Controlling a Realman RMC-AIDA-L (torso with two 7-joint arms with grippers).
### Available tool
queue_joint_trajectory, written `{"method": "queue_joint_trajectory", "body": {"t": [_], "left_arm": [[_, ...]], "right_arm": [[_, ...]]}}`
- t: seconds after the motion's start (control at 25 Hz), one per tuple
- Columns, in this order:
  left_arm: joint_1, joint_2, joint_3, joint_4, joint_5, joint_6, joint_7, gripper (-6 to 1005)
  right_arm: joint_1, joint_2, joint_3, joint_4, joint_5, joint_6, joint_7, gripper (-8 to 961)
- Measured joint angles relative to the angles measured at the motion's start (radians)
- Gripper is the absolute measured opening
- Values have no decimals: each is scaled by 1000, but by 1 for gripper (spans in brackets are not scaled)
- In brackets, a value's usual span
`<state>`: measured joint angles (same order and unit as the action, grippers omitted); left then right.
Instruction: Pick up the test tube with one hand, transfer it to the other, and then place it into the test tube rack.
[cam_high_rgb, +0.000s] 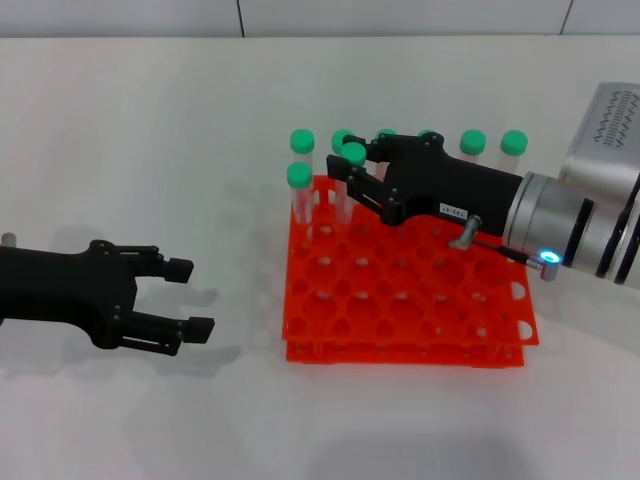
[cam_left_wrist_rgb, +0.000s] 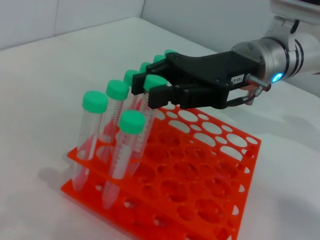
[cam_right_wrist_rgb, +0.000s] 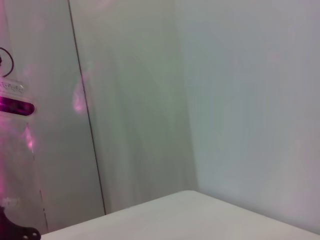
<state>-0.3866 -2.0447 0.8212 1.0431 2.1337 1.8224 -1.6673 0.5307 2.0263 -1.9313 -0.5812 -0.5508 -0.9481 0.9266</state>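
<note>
The orange-red test tube rack (cam_high_rgb: 400, 320) (cam_left_wrist_rgb: 200, 190) stands right of centre. Over its back left corner my right gripper (cam_high_rgb: 350, 176) (cam_left_wrist_rgb: 153, 95), black with a white label and a silver wrist, is shut on a green-capped test tube (cam_high_rgb: 352, 154) (cam_left_wrist_rgb: 156, 82). The tube stands nearly upright, its lower end down among the rack's back holes. My all-black left gripper (cam_high_rgb: 192, 297) hovers open and empty over the table, left of the rack. The right wrist view shows mostly a wall and the table's surface.
Several more green-capped tubes (cam_high_rgb: 298, 177) (cam_left_wrist_rgb: 131, 122) stand in the rack's back row and left corner, close around the held one. The rack's front rows of holes hold nothing. White table surrounds the rack.
</note>
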Motion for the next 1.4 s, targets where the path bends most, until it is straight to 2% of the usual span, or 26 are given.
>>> {"method": "queue_joint_trajectory", "body": {"t": [0.44, 0.56, 1.0, 1.4], "left_arm": [[0, -2, 1, 0, 0, 0, 0, 868], [1, -2, 1, 0, 0, 0, 0, 868], [3, -2, -3, 0, -1, 1, 8, 867], [17, -4, -7, 0, -28, 8, 32, 866]], "right_arm": [[0, -1, 0, 5, 1, -8, 0, 296], [0, -2, 0, 5, 0, -10, 0, 352], [-11, -1, 3, 4, 2, -49, -9, 394], [-38, -22, 52, -6, -6, -224, -6, 464]]}}
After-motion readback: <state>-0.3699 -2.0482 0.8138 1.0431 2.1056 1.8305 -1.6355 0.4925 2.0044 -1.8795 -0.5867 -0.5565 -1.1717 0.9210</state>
